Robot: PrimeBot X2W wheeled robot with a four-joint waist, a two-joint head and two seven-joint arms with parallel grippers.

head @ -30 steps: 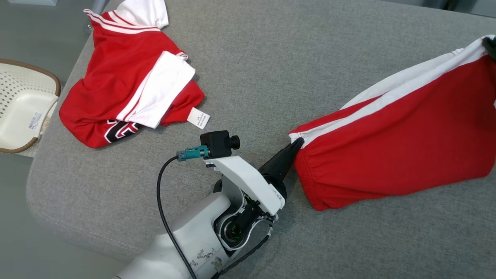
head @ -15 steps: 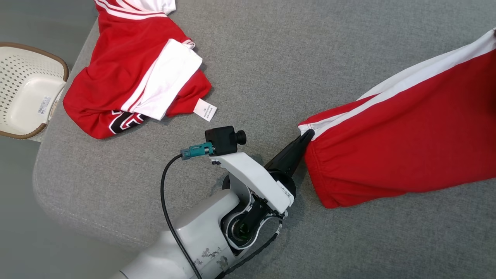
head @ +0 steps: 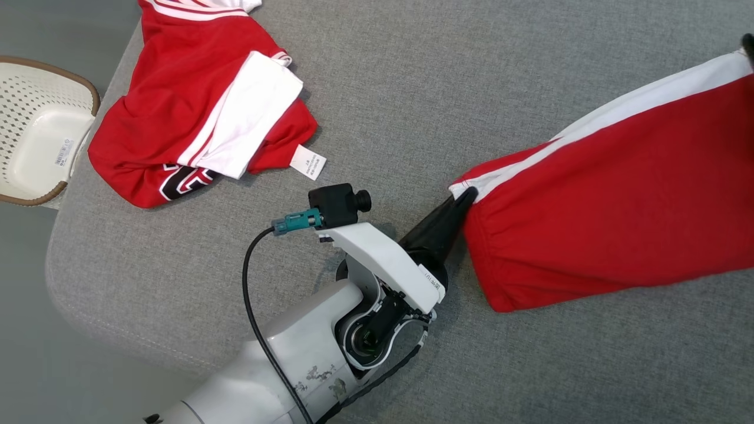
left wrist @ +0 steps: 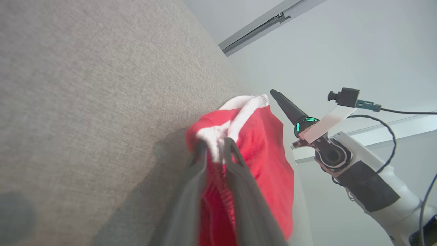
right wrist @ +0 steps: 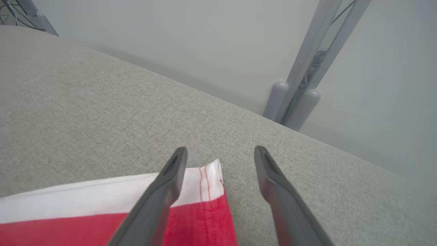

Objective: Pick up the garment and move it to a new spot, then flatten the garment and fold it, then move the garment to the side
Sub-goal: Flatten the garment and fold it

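Observation:
A red garment (head: 607, 218) with a white side stripe lies stretched across the grey cushion (head: 412, 88). My left gripper (head: 467, 194) is shut on its near white-trimmed corner; the left wrist view shows that fabric (left wrist: 263, 143) pinched between the two fingers of the left gripper (left wrist: 215, 145). My right gripper (right wrist: 220, 150) stands open over the far striped corner (right wrist: 205, 181), which rests on the cushion between its fingers. In the head view the right gripper (head: 748, 44) is just a dark tip at the right edge. The left wrist view shows the right gripper (left wrist: 275, 93) beyond the cloth.
A second red and white garment (head: 200, 112) with a loose label lies crumpled at the cushion's upper left. Beside it, off the cushion's left edge, stands a white perforated basket (head: 35, 129). A grey metal post (right wrist: 300, 99) rises beyond the cushion's far edge.
The right gripper has opened and let go of the garment's far corner. The left gripper still holds the near corner. The head camera has shifted slightly.

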